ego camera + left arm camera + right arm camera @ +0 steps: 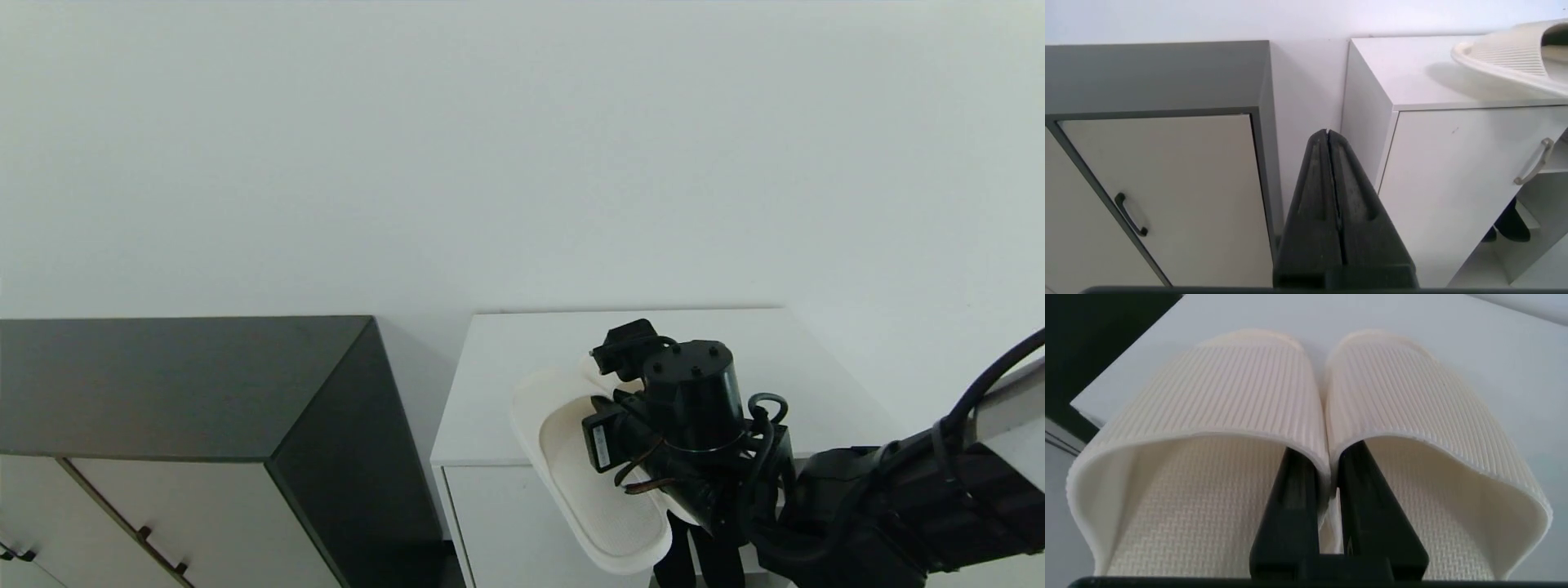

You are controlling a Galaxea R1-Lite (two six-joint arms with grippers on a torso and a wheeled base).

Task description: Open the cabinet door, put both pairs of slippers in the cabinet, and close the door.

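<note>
One pair in hand: the cream slippers (604, 506) rest in the right gripper (1328, 478) on the top of the white cabinet (498, 392), toes toward the wall (522, 163) and heels past the front edge.
Right claw: one of the fingers (1290, 514) goes into each slipper, and the two inner side walls are pinched together between them. I judge this hold is chosen so that both slippers travel as one piece.
Slipper make: ribbed fabric on the rounded uppers and a small woven pattern on the insoles. The walls look soft and thin, so they fold a little where the claw presses.
Left claw: the left gripper (1328, 143) has its two dark wedge-shaped fingers pressed together with nothing between them. It points at the gap between the two cabinets.
White cabinet front: a flat matt door (1454, 188) with a curved metal handle (1534, 161) near its far side. Low beside the handle, something dark sits in an opening; what it is I cannot tell.
Door state: from these views I cannot say for sure if the door is open or not.
Grey cabinet (188, 384): a dark matt top and side, pale door fronts with small dark handles. It stands just beside the white one.
Stage, as I judge: the pair is gripped but not yet lifted, so it must go down from the top level to the opening in the front.
</note>
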